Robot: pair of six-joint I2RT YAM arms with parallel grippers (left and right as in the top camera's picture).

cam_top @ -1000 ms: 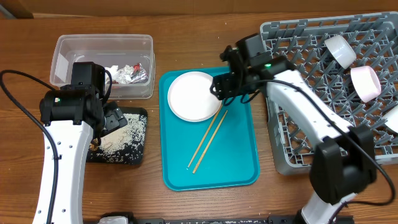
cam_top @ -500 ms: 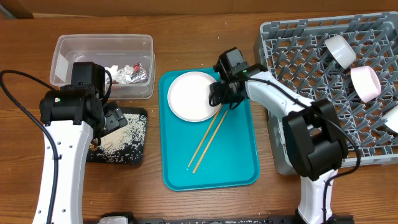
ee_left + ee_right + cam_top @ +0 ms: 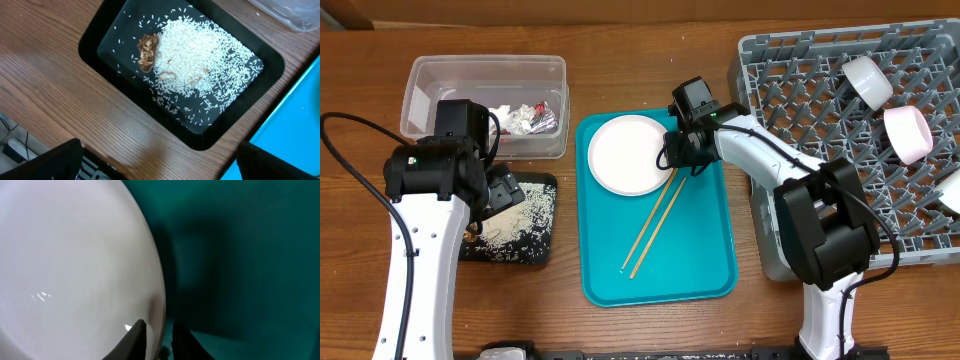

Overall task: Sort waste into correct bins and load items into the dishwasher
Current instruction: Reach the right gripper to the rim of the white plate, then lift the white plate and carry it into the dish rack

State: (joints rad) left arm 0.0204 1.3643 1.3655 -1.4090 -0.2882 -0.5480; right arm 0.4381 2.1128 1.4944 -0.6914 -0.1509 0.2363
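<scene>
The round white plate lies at the back of the teal tray. My right gripper sits at the plate's right rim. In the right wrist view the plate fills the left, and the gripper is closing on its rim, one finger over the plate and one outside it. Two chopsticks lie on the tray. My left gripper hangs open over the black tray, which holds rice grains and a brown scrap. The left gripper holds nothing.
The clear tub at the back left holds a napkin and foil wrappers. The grey dish rack on the right carries a pale bowl and a pink bowl. Teal tray edge borders the black tray.
My right gripper has come down to the plate's right rim and is closing its fingers on it. The left arm has not moved.
</scene>
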